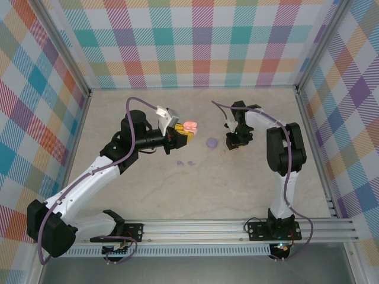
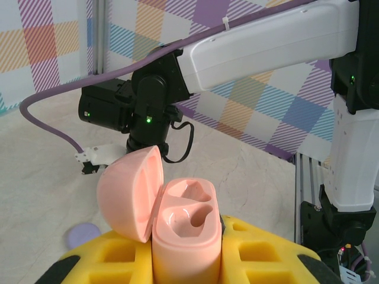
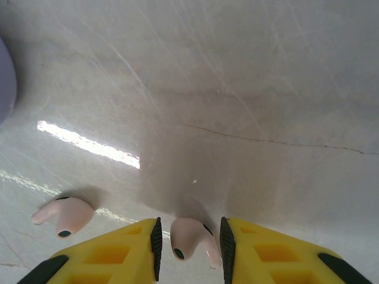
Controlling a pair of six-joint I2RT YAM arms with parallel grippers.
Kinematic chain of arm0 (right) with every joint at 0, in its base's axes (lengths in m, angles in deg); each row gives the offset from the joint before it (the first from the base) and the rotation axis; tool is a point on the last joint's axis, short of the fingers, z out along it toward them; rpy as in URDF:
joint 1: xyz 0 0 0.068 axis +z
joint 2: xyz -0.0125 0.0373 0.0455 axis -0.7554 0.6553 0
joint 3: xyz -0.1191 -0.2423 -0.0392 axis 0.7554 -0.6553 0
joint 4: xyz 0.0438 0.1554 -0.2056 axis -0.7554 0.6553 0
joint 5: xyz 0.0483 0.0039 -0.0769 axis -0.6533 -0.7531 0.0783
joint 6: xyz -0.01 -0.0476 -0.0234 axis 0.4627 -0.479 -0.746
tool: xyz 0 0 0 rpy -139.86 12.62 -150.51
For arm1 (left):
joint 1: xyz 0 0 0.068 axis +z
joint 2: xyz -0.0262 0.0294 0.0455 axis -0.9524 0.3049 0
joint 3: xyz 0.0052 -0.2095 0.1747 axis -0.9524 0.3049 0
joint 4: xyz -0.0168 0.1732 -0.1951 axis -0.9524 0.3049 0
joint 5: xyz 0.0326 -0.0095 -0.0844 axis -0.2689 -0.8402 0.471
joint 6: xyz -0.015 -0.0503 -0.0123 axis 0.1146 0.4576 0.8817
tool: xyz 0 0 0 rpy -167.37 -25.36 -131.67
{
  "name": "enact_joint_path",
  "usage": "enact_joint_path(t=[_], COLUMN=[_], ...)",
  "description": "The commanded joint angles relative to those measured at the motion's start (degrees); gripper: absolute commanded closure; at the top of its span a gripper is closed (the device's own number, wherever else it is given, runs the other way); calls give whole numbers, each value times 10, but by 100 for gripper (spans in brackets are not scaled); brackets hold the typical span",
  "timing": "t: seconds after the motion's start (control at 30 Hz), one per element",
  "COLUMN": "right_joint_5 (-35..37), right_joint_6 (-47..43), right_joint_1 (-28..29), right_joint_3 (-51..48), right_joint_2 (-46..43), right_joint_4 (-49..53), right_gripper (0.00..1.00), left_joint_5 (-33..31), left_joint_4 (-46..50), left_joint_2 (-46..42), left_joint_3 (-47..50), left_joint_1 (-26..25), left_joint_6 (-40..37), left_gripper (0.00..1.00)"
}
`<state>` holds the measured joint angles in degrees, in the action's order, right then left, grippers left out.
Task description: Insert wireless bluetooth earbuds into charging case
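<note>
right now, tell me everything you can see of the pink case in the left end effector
The pink case is glossy salmon plastic, rounded. Its hinged lid hangs open to one side, baring two moulded wells, both empty. It stands upright, clamped between the yellow fingers of the left end effector; nothing else touches it.

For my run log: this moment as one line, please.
left gripper: shut on open pink case | right gripper: open, straddling pink earbud on table
</note>
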<state>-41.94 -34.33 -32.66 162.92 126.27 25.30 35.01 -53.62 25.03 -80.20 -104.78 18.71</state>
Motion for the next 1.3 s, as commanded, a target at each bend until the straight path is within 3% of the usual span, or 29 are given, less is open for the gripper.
enact_joint_path(t=[0.0, 0.6, 0.83, 1.1, 1.27], right_joint_5=[6, 30, 42, 2, -67], right_joint_6=[-3, 6, 63, 130, 150], right_joint_1=[4, 10, 5, -9, -17], right_joint_3=[-9, -23, -18, -14, -41], right_joint_2=[14, 17, 15, -7, -49], right_joint_4=[1, -3, -3, -3, -39], right_gripper=[67, 75, 81, 82, 82], left_joint_5=[0, -3, -4, -7, -31], left_joint_4=[4, 7, 9, 11, 20], left_joint_2=[-15, -19, -18, -15, 5], left_joint_3=[3, 4, 2, 3, -2], left_joint_1=[-9, -9, -9, -9, -9], left_joint_6=[-3, -3, -3, -2, 26], left_gripper=[93, 93, 93, 93, 94])
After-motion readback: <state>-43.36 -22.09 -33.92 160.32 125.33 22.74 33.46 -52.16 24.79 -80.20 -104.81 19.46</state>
